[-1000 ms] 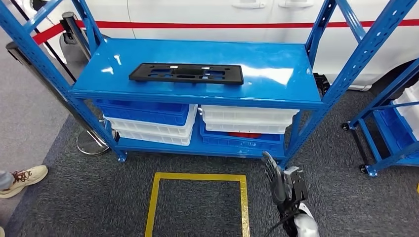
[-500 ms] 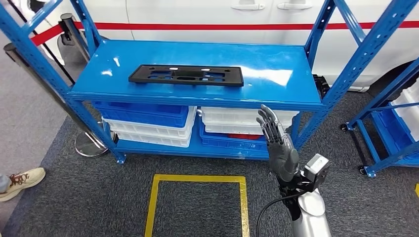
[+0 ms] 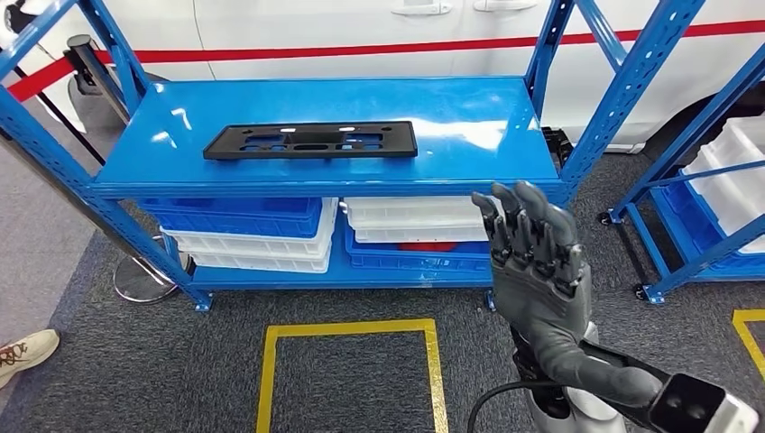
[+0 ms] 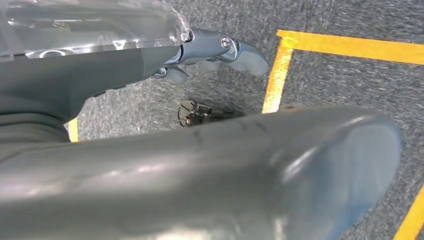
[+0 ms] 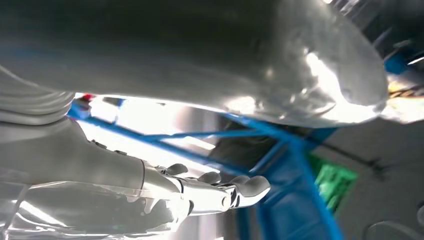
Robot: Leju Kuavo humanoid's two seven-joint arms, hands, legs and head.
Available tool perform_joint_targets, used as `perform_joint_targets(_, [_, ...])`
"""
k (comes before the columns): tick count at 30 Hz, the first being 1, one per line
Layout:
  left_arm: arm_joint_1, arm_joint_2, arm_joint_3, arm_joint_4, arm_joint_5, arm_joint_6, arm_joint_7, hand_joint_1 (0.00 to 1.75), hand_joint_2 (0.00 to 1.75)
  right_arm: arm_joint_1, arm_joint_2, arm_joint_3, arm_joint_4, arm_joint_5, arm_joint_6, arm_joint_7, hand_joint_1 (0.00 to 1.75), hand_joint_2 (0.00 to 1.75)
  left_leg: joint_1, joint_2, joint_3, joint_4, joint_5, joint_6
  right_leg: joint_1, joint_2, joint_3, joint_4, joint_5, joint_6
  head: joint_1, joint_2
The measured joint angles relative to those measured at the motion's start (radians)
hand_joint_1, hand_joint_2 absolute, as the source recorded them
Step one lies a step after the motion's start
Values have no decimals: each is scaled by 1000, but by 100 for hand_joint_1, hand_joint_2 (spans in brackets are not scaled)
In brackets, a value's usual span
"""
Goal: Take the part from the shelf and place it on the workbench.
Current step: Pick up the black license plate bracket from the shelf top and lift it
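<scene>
Dark fingers (image 3: 523, 230) of the right hand (image 3: 537, 271) raised, slightly apart, holding nothing, in front of the shelf's front right corner. Silver forearm (image 3: 577, 410) with a black cable below the wrist. In the left wrist view, left hand (image 4: 220, 50) hanging over grey carpet, fingers loosely extended around nothing.

Ahead, a blue metal shelf (image 3: 469, 117), glossy painted top, perforated uprights at the corners. Black part (image 3: 311, 141) lying flat near the middle of the top deck: long thin rectangular plate, matte plastic, with cut-out slots. On the lower deck, stacked crates, blue (image 3: 239, 215) and white (image 3: 410, 219), ribbed-rimmed, something red between two on the right.

Underfoot, coarse dark grey carpet (image 3: 117, 370) with a yellow tape square (image 3: 347, 327). Behind the shelf, a white vehicle side (image 3: 298, 23) with a red barrier belt strung in front of it. Left, a chrome post (image 3: 144, 275) on a round base; a person's shoe (image 3: 27, 350) at the left edge. Right, a second blue rack (image 3: 713, 207) holding white crates.
</scene>
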State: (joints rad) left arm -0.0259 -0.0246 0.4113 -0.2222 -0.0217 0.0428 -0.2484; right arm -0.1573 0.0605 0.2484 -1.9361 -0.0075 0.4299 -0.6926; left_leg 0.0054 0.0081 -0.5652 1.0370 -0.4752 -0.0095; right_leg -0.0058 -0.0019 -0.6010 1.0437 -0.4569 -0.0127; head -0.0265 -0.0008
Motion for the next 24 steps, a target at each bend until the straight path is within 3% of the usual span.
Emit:
perform_joint_targets(2, [-1, -2, 6, 1, -1, -2, -3, 0, 0, 0, -10, 13, -22, -10, 1, -2, 0, 0, -1, -1, 3, -8, 0, 10, 1, 0, 0, -3, 3, 12, 1, 0])
perform_joint_targets(4, [-2, -4, 9, 1, -1, -4, -4, 0, 0, -1, -18, 21, -39, -13, 1, -2, 0, 0, 2, 0, 6, -18, 7, 24, -1, 0, -5, 14, -12, 23, 1, 0])
perform_joint_targets(5, [-2, -6, 10, 1, -1, -5, -5, 0, 0, -1, -22, 24, -45, -14, 1, -2, 0, 0, 4, 0, 8, -22, 10, 30, -1, 1, -20, 49, -35, 27, 1, 0])
perform_joint_targets(7, [-3, -6, 11, 1, -1, -6, -5, 0, 0, 0, -29, 27, -52, -15, 1, -2, 0, 0, 3, 1, 8, -24, 12, 37, -3, 1, -76, 169, -99, 31, 1, 0])
perform_joint_targets(8, [-3, -7, 12, 1, -1, -6, -6, 0, 0, 1, -33, 28, -54, -16, 1, -2, 0, 0, 2, 1, 7, -24, 12, 38, -3, 1, -105, 229, -121, 33, 1, 0])
perform_joint_targets(9, [-3, -7, 12, 1, -1, -7, -6, 0, 0, 1, -36, 29, -54, -16, 1, -2, 0, 0, 1, 0, 7, -23, 12, 39, -4, 1, -121, 263, -126, 34, 1, 0])
perform_joint_targets(10, [-3, -8, 12, 1, -1, -7, -6, 0, 0, 1, -38, 30, -54, -17, 1, -2, 0, 0, 0, 0, 8, -23, 11, 39, -4, 1, -119, 257, -110, 33, 1, 0])
perform_joint_targets(11, [-3, -8, 12, 1, -1, -8, -6, 0, 0, 1, -40, 31, -56, -17, 1, -2, 0, 0, -1, -1, 10, -22, 11, 38, -4, 1, -96, 210, -77, 30, 1, 0])
perform_joint_targets(13, [-4, -11, 12, 1, -1, -9, -6, 0, 0, 0, -43, 33, -60, -17, 3, -2, 0, 0, -4, -3, 12, -20, 7, 34, -1, 1, -28, 72, -14, 21, 1, 0])
perform_joint_targets(14, [-5, -12, 13, 1, 0, -10, -6, 0, 0, 0, -44, 35, -62, -17, 4, -2, 0, 0, -6, -3, 12, -19, 5, 30, 1, 1, -5, 23, 1, 16, 1, 0])
perform_joint_targets(16, [-5, -12, 16, 2, 0, -12, -6, 0, 0, 0, -47, 40, -63, -17, 6, -2, 0, 0, -9, -3, 11, -19, 3, 22, 5, 2, 8, -10, 1, 11, 1, 0])
perform_joint_targets(19, [-6, -13, 21, 2, -1, -12, -6, 0, 0, 1, -51, 46, -63, -18, 11, -2, 0, 0, -7, -4, 9, -9, -9, 8, -2, 2, 13, -21, 5, -1, 0, 0])
perform_joint_targets(21, [-6, -13, 24, 2, -3, -12, -6, 0, 0, 2, -53, 49, -62, -19, 19, -2, 0, 0, -4, -5, -26, 72, -58, -1, -7, 0, 20, -29, 7, -9, 0, 0])
perform_joint_targets(23, [-5, -14, 28, 2, -4, -13, -6, 0, 0, 7, -57, 51, -59, -20, 27, -2, 0, 0, 1, -5, -92, 205, -115, -8, -7, -1, 21, -29, 5, -12, 0, 0])
perform_joint_targets(24, [-3, -14, 29, 2, -4, -13, -6, 0, 0, 10, -60, 52, -57, -20, 30, -2, 0, 0, 3, -5, -116, 250, -124, -11, -6, 0, 22, -29, 4, -12, 0, 0])
